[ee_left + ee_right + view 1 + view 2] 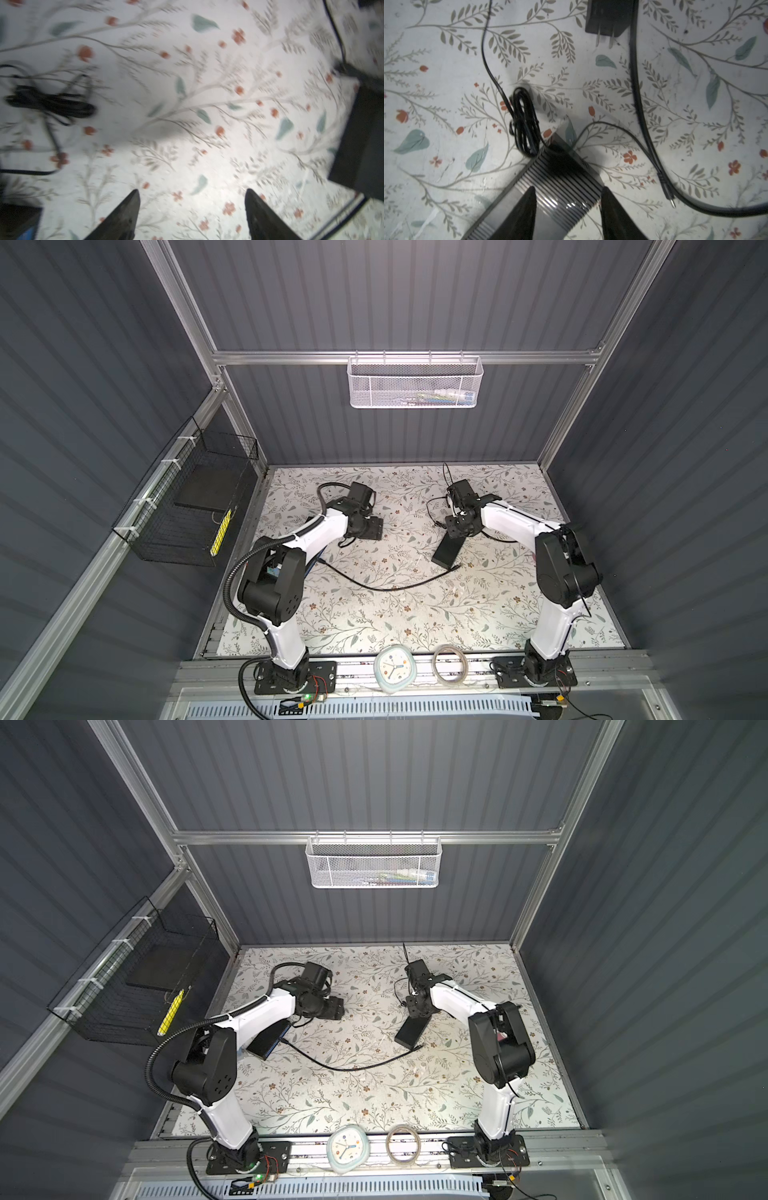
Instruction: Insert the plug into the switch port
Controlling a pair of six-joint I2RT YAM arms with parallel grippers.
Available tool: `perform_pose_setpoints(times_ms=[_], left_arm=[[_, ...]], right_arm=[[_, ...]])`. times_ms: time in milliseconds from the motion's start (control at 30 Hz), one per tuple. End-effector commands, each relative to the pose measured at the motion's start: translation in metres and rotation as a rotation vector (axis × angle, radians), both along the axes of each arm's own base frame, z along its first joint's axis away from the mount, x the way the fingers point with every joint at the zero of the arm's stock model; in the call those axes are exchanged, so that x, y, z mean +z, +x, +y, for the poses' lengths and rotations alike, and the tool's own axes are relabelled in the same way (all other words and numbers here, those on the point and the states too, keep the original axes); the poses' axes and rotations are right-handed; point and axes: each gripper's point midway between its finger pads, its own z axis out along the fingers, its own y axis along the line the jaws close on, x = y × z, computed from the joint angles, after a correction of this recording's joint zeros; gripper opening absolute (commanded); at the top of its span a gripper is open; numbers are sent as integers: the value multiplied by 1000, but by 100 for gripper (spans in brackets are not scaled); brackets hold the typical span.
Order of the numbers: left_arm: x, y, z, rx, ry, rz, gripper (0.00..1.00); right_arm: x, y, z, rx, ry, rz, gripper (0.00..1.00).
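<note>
**Top views.** In a top view the switch (pixel 266 1041), a flat black box with a blue strip, lies at 9 o'clock on the tabletop (pixel 374 1102), partly under the left arm (pixel 257 1015). A thick cable (pixel 353 1070) runs from its blue edge toward centre. I cannot tell whether that end is seated. The port itself is not made out. A ribbed black box (pixel 446 549) lies just past centre toward 2 o'clock, under the right gripper (pixel 455 531).

**Left wrist.** Blurred. The left gripper (pixel 192 193) has its jaws spread wide, with nothing between them and bare tabletop below.

**Right wrist.** The jaws stand apart above the ribbed box's top face and appear to clasp nothing. A small barrel plug (pixel 668 192) on a thin lead (pixel 600 122) lies free just beside the thick cable, apart from the box. I take it for the task's plug.

**Handling (judgement).**
- Plug: light, with a stiff tip and a limp lead.
- Hold: pinch the moulded collar behind the tip, never the lead.
- Switch: light and likely to slide when pushed, so brace it with the other jaws.
</note>
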Motion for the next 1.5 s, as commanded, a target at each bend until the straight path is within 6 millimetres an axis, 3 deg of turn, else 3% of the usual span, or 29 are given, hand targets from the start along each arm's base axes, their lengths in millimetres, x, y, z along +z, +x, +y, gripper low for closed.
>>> perform_pose_setpoints(times_ms=[0, 167, 300, 533, 667, 800, 1167, 1467], left_arm=[[-4, -60, -31, -312, 97, 24, 80], [-21, -98, -70, -522, 238, -1, 80], [-24, -101, -100, -588, 253, -46, 80], [-39, -108, -149, -748, 301, -90, 79], [-42, -109, -166, -791, 287, -80, 77], [-47, -116, -173, -829, 284, -64, 74], [-86, -128, -165, -870, 381, 5, 54], [-95, -135, -166, -893, 389, 42, 21]], right_arm=[[29, -6, -1, -28, 77, -52, 54], [55, -9, -8, -59, 135, -128, 55], [63, -13, -18, -85, 158, -162, 55], [57, -27, -33, -125, 183, -169, 53], [56, -30, -37, -134, 197, -179, 53], [55, -31, -42, -144, 204, -183, 52], [52, -30, -49, -169, 241, -207, 51], [47, -32, -54, -182, 251, -207, 51]])
